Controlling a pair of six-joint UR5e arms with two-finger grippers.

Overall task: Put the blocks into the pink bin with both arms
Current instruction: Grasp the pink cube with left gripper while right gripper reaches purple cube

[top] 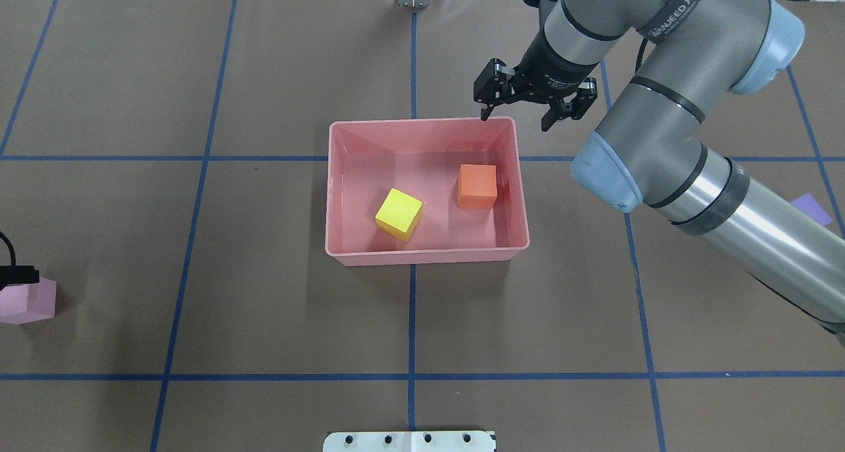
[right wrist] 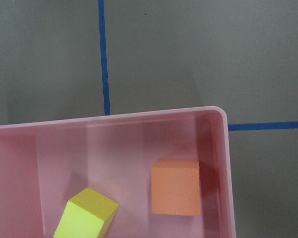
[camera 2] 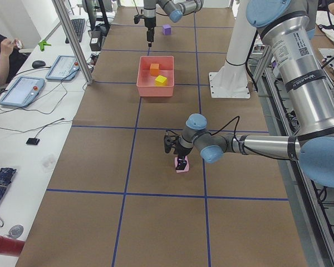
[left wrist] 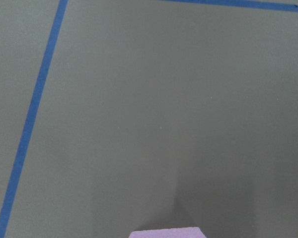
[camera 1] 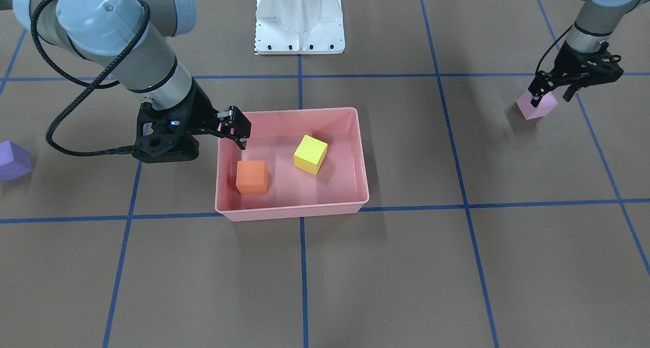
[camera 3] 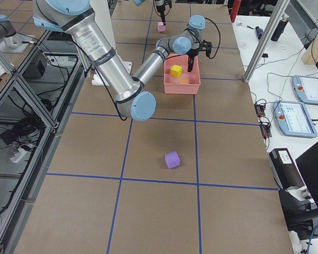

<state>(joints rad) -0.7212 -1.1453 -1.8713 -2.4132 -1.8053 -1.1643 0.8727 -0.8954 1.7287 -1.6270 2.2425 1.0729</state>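
Left gripper (camera 1: pixel 551 96) straddles the light pink block (camera 1: pixel 538 110) on the table (camera 1: pixel 457 266), jaws wide open, right gripper (top: pixel 516 121) spread empty by the pink bin (top: pixel 422 257); block judged light, soft foam, best pinched across opposite flat faces.

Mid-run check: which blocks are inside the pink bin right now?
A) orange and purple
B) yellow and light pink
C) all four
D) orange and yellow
D: the orange block and the yellow block sit on the floor of the pink bin, while the light pink block and the purple block are on the table outside it.
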